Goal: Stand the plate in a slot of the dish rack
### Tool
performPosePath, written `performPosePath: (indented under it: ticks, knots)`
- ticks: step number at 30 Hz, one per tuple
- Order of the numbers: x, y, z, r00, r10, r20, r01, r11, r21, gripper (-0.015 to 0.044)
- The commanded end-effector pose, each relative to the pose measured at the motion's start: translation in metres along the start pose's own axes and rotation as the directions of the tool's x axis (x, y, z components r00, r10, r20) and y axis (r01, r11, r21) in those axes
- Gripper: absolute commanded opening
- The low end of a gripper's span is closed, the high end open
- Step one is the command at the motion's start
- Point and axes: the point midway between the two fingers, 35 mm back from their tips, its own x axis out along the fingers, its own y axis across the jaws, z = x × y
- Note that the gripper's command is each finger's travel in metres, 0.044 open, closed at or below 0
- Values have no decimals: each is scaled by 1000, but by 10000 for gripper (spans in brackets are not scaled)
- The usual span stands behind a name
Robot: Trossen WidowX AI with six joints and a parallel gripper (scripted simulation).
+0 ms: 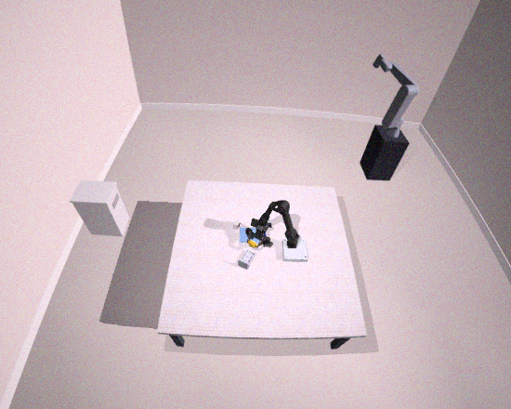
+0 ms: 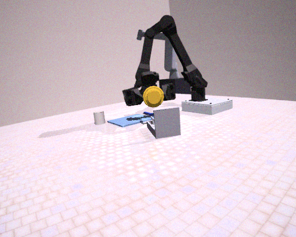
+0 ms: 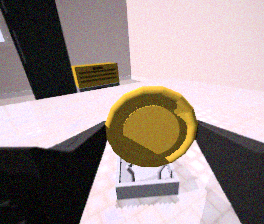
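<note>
My gripper (image 1: 253,243) (image 2: 153,96) (image 3: 149,125) is shut on the yellow round plate (image 1: 252,244) (image 2: 153,97) (image 3: 150,131), with a finger at each side of its rim. The plate stands roughly upright in the grip, one face toward the wrist camera, and is clear of the table. The grey dish rack (image 1: 245,261) (image 2: 167,123) (image 3: 147,190) stands on the table. In the exterior view the plate hangs above and behind the rack's tall end wall. In the wrist view the rack shows below and beyond the plate, which hides part of it.
A light blue board (image 1: 246,235) (image 2: 122,121) lies beside the rack, under the arm. A small blue thing (image 2: 148,113) lies near it. A whitish cylinder (image 2: 99,118) stands beyond the board. The arm's pale base (image 1: 295,254) (image 2: 197,106) is to the right of the rack.
</note>
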Motion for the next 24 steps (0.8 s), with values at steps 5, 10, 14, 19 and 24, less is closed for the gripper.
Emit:
performPosePath:
  ticks: [5,10,14,19,24]
  knots:
    - [-2,2,-15,998,4,-58,-1,998,68,0]
    - [0,0,-20,998,4,-59,0,998,66,0]
    - [2,0,-24,998,3,-60,0,998,64,0]
    - [4,-1,-28,998,4,-62,0,998,61,0]
    - [6,-2,-30,998,4,-64,0,998,59,0]
